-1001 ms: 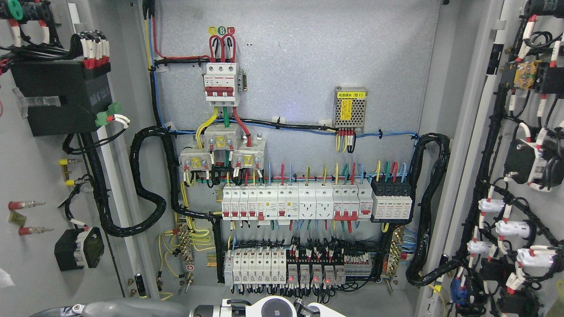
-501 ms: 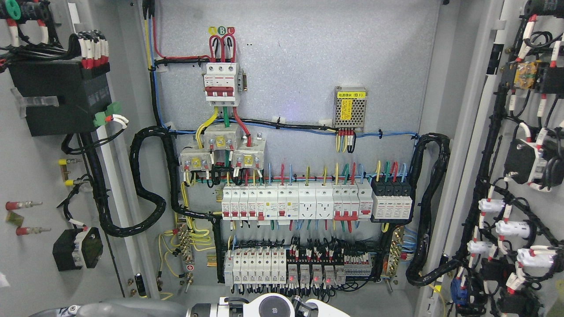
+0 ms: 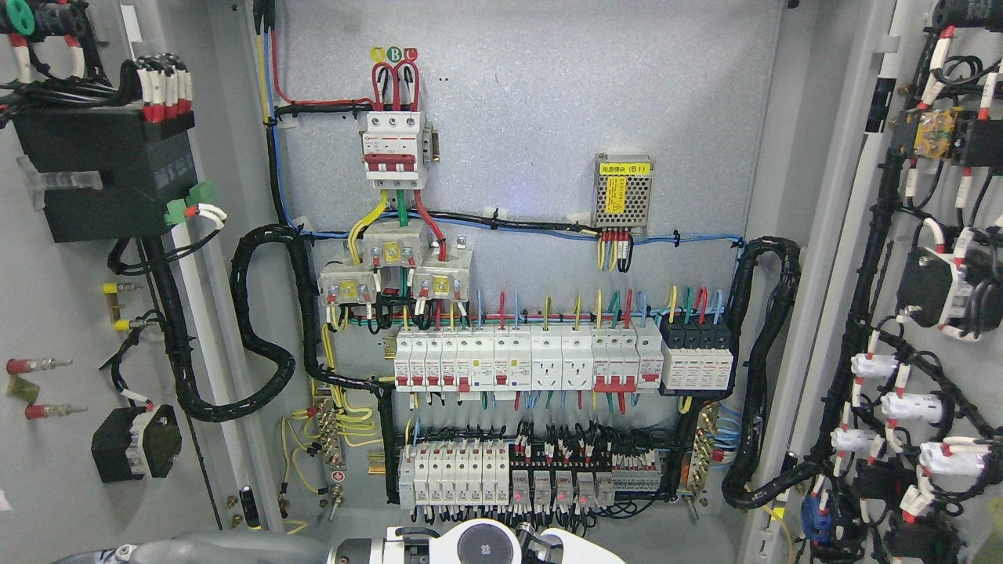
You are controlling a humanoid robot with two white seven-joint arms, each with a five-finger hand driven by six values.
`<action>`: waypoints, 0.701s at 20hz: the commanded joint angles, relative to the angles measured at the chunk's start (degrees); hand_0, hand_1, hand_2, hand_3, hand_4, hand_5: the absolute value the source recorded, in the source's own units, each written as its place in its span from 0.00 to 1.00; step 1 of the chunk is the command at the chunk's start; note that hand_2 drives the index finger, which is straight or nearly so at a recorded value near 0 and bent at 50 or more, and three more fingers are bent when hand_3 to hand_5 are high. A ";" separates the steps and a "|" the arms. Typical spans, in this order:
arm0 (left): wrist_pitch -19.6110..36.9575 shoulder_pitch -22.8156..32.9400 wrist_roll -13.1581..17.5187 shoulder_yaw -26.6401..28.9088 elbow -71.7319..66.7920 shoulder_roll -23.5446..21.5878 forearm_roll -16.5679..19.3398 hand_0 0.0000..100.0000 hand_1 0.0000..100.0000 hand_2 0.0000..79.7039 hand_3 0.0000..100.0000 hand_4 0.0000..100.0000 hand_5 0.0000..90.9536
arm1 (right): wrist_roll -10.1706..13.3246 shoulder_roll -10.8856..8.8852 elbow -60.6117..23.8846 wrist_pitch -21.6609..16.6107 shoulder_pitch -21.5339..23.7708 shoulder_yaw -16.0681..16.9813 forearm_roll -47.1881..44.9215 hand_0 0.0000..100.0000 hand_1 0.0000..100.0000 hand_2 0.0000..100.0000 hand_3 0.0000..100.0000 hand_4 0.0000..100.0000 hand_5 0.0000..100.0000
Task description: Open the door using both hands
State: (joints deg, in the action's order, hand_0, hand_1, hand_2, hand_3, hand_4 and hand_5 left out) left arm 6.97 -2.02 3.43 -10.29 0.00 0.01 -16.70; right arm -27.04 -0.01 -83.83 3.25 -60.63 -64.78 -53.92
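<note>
We judge the opening all but done. Both leaves stand swung wide, and the cabinet's inside is plain to see around the row of white breakers (image 3: 525, 359), which we take as our mark.

Far to the left of that row, the left door (image 3: 55, 313) shows us its inner face. It is grey sheet metal carrying a black box (image 3: 102, 172) above the row's level, with red-and-white ferruled wires on top. A black corrugated cable loop (image 3: 258, 345) sags from the door toward the row's left end.

Straight above the row sits a red-and-white main breaker (image 3: 396, 153). Up and to the right of it is a small meshed power supply (image 3: 624, 192) with a yellow label.

Far to the right of the row, the right door (image 3: 983, 368) is likewise turned open. Its inner face is crowded with black cable and white connectors (image 3: 909, 407).

Below the row, at the lower edge, the right arm (image 3: 196, 548) comes in as a grey sleeve. It ends in a white joint with a dark round cap (image 3: 486, 544), directly under the row. The right hand itself is cut off by the edge, so we cannot tell whether it is wide, narrow or holding anything. The left arm we do not see at all.

What is left, in our judgement, is little — perhaps drawing the arm clear. The left door looks pushed by the arm in view.
</note>
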 commanded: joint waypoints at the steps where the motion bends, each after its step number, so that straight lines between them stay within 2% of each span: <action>1: -0.02 0.00 -0.01 -0.08 1.23 -0.01 0.00 0.30 0.00 0.03 0.03 0.04 0.00 | -0.03 0.01 0.07 -0.26 -0.46 -0.61 -0.40 0.22 0.00 0.00 0.00 0.00 0.00; 4: -0.02 0.00 -0.01 0.01 1.23 -0.01 0.00 0.30 0.00 0.03 0.03 0.04 0.00 | -0.20 0.01 -0.45 -0.26 0.50 1.14 0.04 0.22 0.00 0.00 0.00 0.00 0.00; 6: -0.02 0.00 -0.01 -0.08 1.23 -0.01 0.00 0.30 0.00 0.03 0.03 0.04 0.00 | -0.29 0.01 -2.29 -0.26 2.87 2.73 0.22 0.22 0.00 0.00 0.00 0.00 0.00; 10: 0.06 0.00 -0.01 -0.08 1.23 -0.01 0.00 0.30 0.00 0.03 0.03 0.04 0.00 | -0.29 0.01 -5.81 -0.61 7.36 8.61 2.84 0.22 0.00 0.00 0.00 0.00 0.00; 14: -0.02 0.00 -0.01 -0.08 1.23 -0.01 0.00 0.30 0.00 0.03 0.03 0.04 0.00 | -0.12 -2.01 -6.26 -3.07 10.16 13.27 6.27 0.22 0.00 0.00 0.00 0.00 0.00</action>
State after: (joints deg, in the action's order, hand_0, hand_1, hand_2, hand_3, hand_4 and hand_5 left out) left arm 6.67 -2.02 3.43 -10.33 0.00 0.01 -16.69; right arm -27.18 -0.06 -86.80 1.19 -54.65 -59.98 -51.13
